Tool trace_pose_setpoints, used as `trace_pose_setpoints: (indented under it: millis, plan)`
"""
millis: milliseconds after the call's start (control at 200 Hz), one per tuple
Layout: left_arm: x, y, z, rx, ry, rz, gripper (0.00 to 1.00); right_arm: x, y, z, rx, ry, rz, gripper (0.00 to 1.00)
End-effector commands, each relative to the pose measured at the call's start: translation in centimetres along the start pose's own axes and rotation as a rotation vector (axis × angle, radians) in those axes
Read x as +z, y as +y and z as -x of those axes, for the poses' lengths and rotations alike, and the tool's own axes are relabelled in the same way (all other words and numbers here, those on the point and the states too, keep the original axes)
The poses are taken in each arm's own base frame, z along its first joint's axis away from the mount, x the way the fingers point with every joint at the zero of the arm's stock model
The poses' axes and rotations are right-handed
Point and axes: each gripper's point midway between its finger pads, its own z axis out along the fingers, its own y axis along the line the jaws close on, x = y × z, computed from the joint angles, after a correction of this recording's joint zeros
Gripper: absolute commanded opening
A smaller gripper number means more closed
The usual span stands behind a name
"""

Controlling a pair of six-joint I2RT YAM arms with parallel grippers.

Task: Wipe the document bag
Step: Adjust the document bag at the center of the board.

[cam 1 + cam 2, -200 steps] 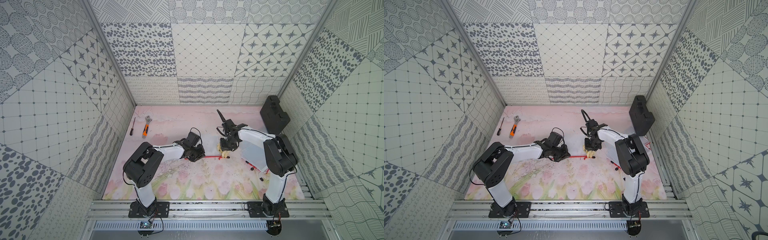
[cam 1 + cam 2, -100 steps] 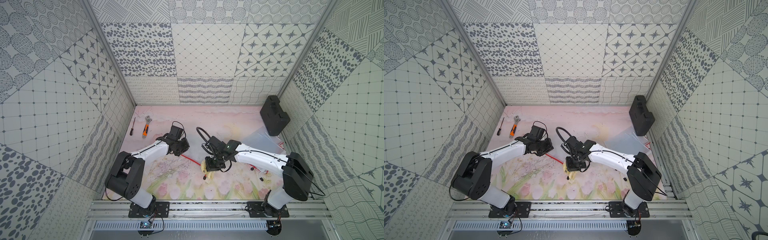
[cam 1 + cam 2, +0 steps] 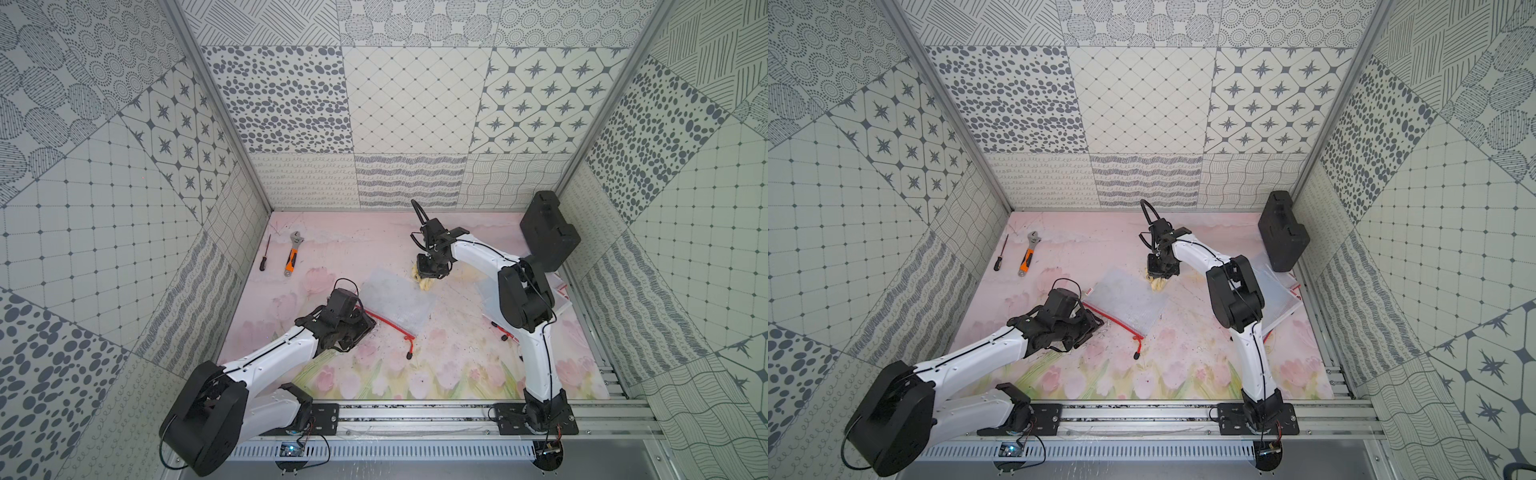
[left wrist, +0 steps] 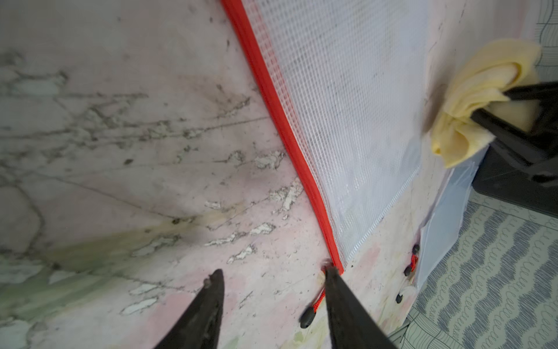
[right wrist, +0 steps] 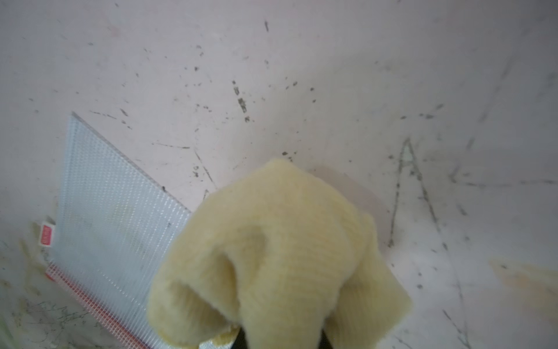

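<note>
1. The bag (image 3: 395, 305) is laid flat on the desk (image 3: 457, 336). It is a ribbed, translucent plastic rectangle, and a red zip is run along its near edge.
2. A folded yellow cloth (image 5: 277, 256), soft and fleecy, is clamped in the right hand (image 3: 431, 272). It is held at the bag's far edge, judged ready for a stroke. Contact cannot be told.
3. The left hand (image 4: 271, 270) is near the bag's zip corner, fingers apart, nothing gripped. It is moving just off the light, slippery bag.
</note>
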Motion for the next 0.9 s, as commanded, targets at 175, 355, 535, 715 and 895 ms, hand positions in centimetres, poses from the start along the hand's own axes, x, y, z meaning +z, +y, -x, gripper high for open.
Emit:
trace_pose_setpoints:
  millis: [175, 355, 535, 715, 895]
  plan:
    - [1.1, -2.1, 0.0, -0.17, -0.03, -0.184, 0.66, -0.1, 0.3, -5.2, 0.011, 0.079, 0.038, 0.0]
    - [2.7, -2.4, 0.0, -0.158, -0.015, -0.183, 0.64, 0.2, 0.5, -12.5, 0.045, 0.134, 0.047, 0.0]
    - [3.1, -0.9, -0.7, -0.143, 0.013, -0.128, 0.49, 0.9, 0.5, -15.6, 0.077, 0.161, 0.052, 0.0]
    - [1.1, 0.8, -0.3, -0.095, -0.045, -0.037, 0.35, 1.0, 0.8, -15.4, 0.067, 0.168, 0.058, 0.0]
    - [0.3, 1.1, 0.1, -0.057, -0.07, -0.004, 0.12, -0.8, 2.7, -14.6, 0.014, 0.135, 0.069, 0.0]
